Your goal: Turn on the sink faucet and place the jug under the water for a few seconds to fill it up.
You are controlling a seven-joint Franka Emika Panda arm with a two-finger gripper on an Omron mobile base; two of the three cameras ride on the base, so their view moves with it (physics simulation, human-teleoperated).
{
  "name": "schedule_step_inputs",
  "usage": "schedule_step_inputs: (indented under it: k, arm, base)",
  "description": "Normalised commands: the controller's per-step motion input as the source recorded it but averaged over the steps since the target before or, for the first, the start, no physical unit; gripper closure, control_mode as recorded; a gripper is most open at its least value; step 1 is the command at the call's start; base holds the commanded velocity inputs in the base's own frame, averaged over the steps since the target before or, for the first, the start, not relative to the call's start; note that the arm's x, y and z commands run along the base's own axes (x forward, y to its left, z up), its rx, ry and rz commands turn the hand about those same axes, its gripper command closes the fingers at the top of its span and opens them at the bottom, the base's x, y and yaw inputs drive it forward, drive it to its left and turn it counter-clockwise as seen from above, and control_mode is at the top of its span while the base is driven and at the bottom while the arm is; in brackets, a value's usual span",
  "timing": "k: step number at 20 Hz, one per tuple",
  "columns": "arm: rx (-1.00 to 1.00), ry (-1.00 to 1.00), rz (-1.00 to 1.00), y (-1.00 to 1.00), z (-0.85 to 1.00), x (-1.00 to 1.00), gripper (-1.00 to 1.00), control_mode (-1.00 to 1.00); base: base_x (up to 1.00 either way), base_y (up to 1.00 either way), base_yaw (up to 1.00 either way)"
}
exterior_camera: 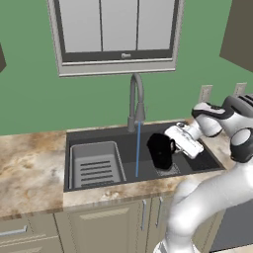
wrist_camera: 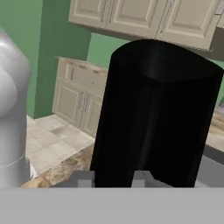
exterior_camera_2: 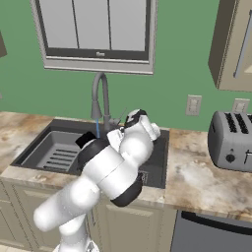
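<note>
The grey gooseneck sink faucet [exterior_camera: 137,96] [exterior_camera_2: 100,93] rises behind the dark sink [exterior_camera: 99,132]. A thin blue stream of water [exterior_camera: 138,148] [exterior_camera_2: 97,129] falls from its nozzle into the basin. The black jug [exterior_camera: 160,149] [wrist_camera: 157,118] hangs upright over the basin, just right of the stream and apart from it. My gripper [exterior_camera: 173,146] [wrist_camera: 111,179] reaches in from the right and is shut on the jug's side. In the right base view my arm hides most of the jug [exterior_camera_2: 87,140].
A ribbed grey tray insert [exterior_camera: 96,165] fills the sink's left half. A silver toaster [exterior_camera_2: 231,140] stands on the counter to the right. Marbled counter [exterior_camera: 29,168] surrounds the sink, with a window above the faucet. A grey rounded metal shape [wrist_camera: 13,109] is close at the hand view's left.
</note>
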Motion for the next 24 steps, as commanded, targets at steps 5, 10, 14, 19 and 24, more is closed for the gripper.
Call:
schedule_step_inputs:
  k: [5, 10, 14, 19, 24]
  arm:
    - [0.02, 0.02, 0.06, 0.05, -0.05, 0.18, 1.00, -1.00]
    - [0.02, 0.07, 0.01, 0.08, -0.09, 0.17, 1.00, -1.00]
    - [0.03, 0.14, 0.00, 0.11, -0.09, 0.12, 1.00, -1.00]
    - [0.01, 0.14, 0.00, 0.08, -0.05, 0.01, 1.00, -1.00]
    - [0.00, 0.11, -0.02, 0.06, -0.01, 0.00, 1.00, -1.00]
  base:
    - [0.00, 0.00, 0.00]
    - [0.00, 0.00, 0.00]
    - [0.00, 0.00, 0.00]
    - [0.00, 0.00, 0.00]
    - [0.00, 0.00, 0.00]
